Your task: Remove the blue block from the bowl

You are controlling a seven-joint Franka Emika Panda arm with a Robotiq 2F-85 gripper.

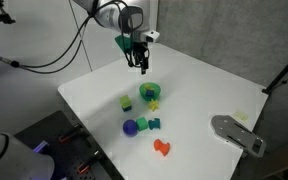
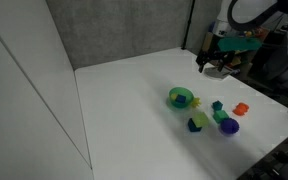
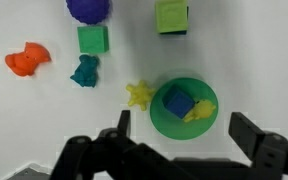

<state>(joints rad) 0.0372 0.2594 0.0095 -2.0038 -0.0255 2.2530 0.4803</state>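
The green bowl [image 3: 162, 122] sits on the white table and holds the blue block [image 3: 177, 103] and a small yellow piece [image 3: 199, 112]. The bowl also shows in both exterior views [image 1: 150, 93] [image 2: 181, 97]. My gripper [image 3: 184, 130] is open and empty. Its two dark fingers stand either side of the bowl in the wrist view. In both exterior views the gripper [image 1: 141, 65] [image 2: 216, 62] hangs well above the table, over the bowl area and not touching it.
A yellow star piece [image 3: 139, 94] lies just outside the bowl. Two green blocks [image 3: 94, 39] [image 3: 171, 16], a teal block [image 3: 84, 71], an orange piece [image 3: 26, 59] and a blue-purple ball [image 3: 88, 8] lie nearby. A grey object [image 1: 236, 133] lies near the table edge.
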